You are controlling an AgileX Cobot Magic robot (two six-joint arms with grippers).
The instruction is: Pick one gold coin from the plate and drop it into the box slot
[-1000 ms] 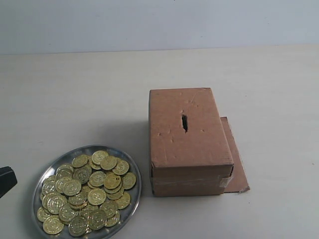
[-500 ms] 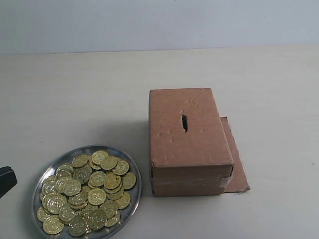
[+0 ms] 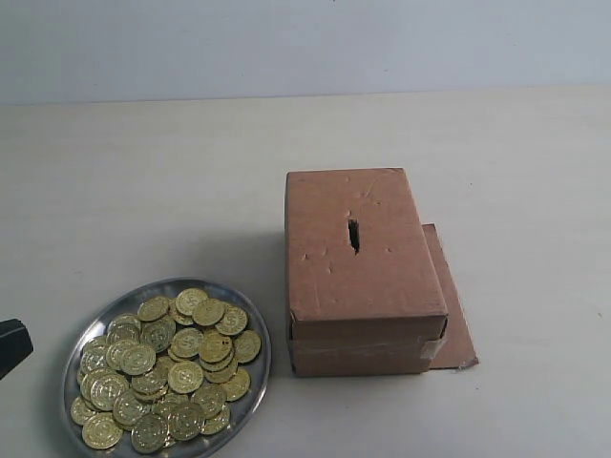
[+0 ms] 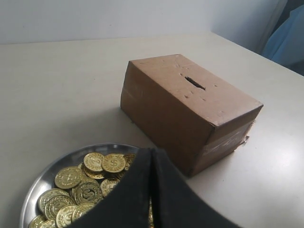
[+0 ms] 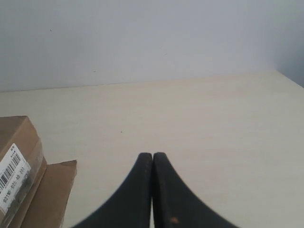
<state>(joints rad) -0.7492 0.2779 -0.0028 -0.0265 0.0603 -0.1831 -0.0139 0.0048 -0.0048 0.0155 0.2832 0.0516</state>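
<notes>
A shiny silver plate at the front left holds a heap of gold coins. To its right stands the brown cardboard box, its dark slot in the middle of the top face. In the left wrist view the plate, coins, box and slot all show. My left gripper is shut and empty, at the front left, off the plate; only a black tip of it shows at the exterior view's left edge. My right gripper is shut and empty over bare table.
A flat brown cardboard sheet lies under the box and sticks out to its right. In the right wrist view a box end with a barcode label and the sheet sit to one side. A pale wall rises behind the table.
</notes>
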